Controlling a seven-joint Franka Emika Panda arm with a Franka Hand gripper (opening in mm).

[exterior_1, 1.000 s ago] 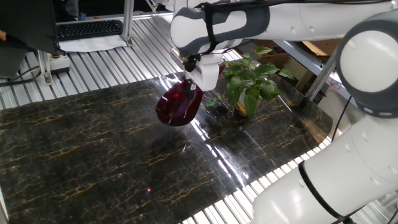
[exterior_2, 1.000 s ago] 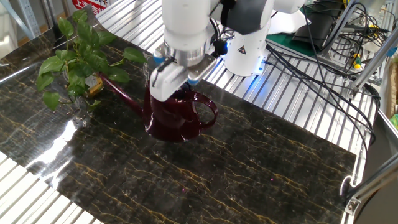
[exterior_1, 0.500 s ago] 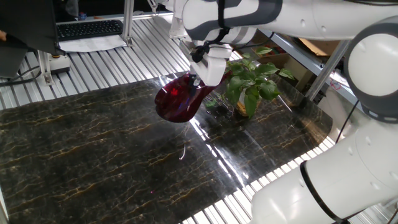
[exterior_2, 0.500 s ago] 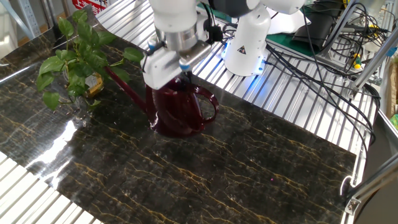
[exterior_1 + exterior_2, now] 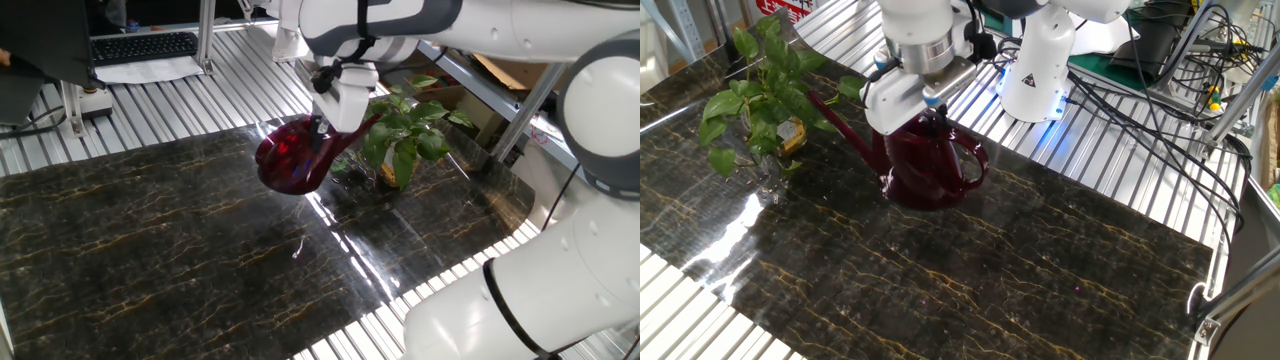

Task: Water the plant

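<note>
The plant (image 5: 405, 130) with bright green heart-shaped leaves stands at the back right of the dark marble table; in the other fixed view it (image 5: 760, 95) is at the far left. My gripper (image 5: 330, 118) is shut on the top of the dark red translucent watering can (image 5: 292, 158), which hangs a little above the table. In the other fixed view the gripper (image 5: 925, 108) holds the can (image 5: 930, 170) upright, its long spout (image 5: 840, 125) reaching toward the plant's leaves. The fingertips are hidden behind the can's rim.
The dark marble table (image 5: 150, 240) is ringed by ribbed metal surface. A keyboard (image 5: 140, 45) lies at the back left. The robot base (image 5: 1040, 70) and cables (image 5: 1160, 90) stand behind the table in the other fixed view.
The gripper has lifted the watering can a little higher above the table and turned it slightly, so the spout is now closer to the leaves.
</note>
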